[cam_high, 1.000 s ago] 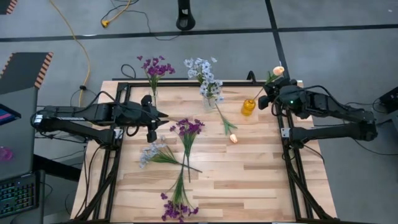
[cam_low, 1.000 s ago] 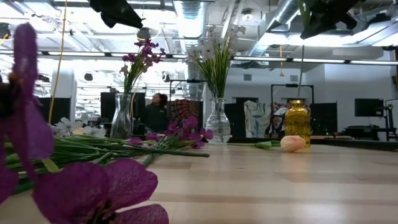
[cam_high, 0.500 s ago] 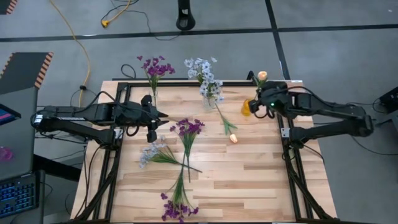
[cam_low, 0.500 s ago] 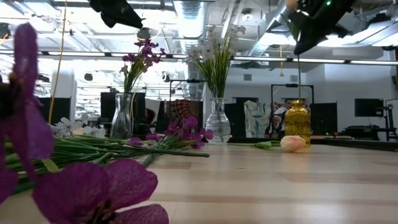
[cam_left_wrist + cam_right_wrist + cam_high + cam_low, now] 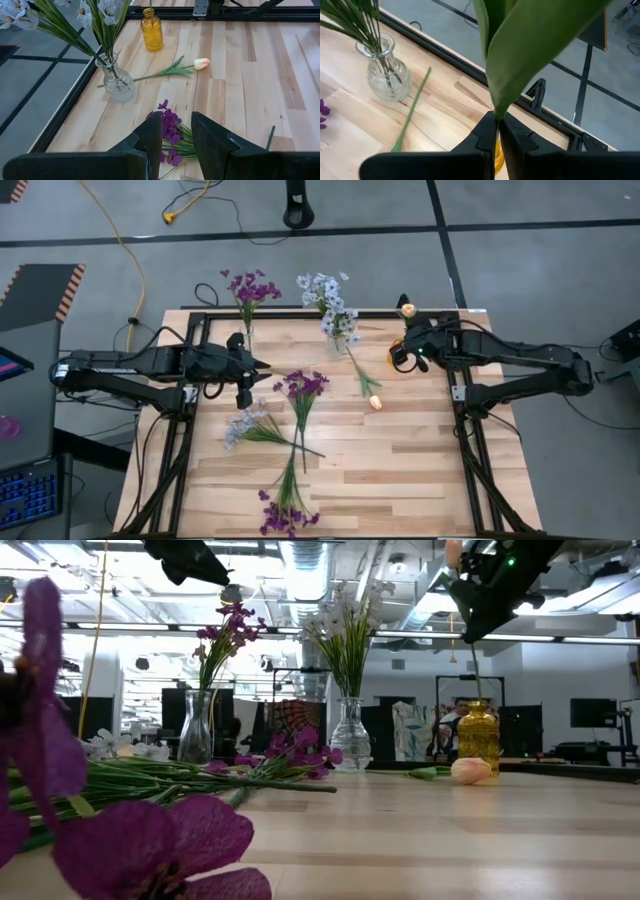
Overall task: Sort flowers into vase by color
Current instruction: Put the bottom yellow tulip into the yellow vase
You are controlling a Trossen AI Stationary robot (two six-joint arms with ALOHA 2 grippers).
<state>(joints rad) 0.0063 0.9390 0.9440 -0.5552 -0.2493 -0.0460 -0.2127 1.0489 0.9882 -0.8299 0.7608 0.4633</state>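
Right wrist view: right end effector (image 5: 498, 131) grips peach flower (image 5: 406, 307) (over amber vase (image 5: 478, 737)).

Industrial lab, exposed ceiling ducts (image 5: 300, 560), taped floor (image 5: 300, 235)

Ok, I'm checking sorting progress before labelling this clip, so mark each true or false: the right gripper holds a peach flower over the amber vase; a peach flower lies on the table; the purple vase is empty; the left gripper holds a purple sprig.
1. The right gripper holds a peach flower over the amber vase. True: its fingers pinch the stem above the vase.
2. A second peach flower lies on the table. True.
3. The clear vase at the left is empty. False: it holds a purple sprig.
4. The left gripper holds a purple sprig. False: it holds nothing, above loose purple flowers.
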